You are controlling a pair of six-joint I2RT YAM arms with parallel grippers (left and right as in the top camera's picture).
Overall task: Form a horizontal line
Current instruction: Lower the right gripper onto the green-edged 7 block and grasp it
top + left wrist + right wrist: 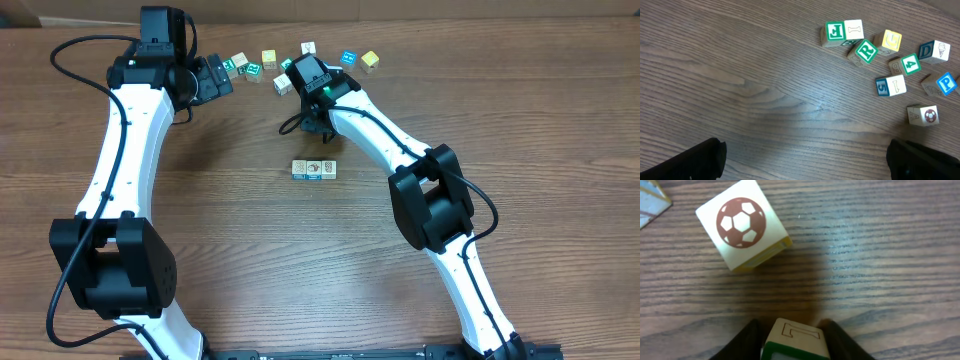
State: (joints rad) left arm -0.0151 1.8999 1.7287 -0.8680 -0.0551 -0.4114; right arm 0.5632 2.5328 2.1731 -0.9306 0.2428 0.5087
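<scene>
A short row of three white-faced cubes [313, 169] lies side by side at the table's middle. My right gripper [318, 128] hangs a little behind that row. In the right wrist view it [794, 342] is shut on a cube [796, 336] with a green-edged face and an outlined L on its wooden face, held off the wood. That cube is hidden under the arm in the overhead view. My left gripper [222, 80] is at the back left, open, with bare wood between its fingers [700, 160].
Several loose letter cubes [268, 58] lie scattered along the back, also in the left wrist view [867, 50], among them a yellow one [891, 40]. A soccer-ball cube [742, 225] sits just ahead of my right gripper.
</scene>
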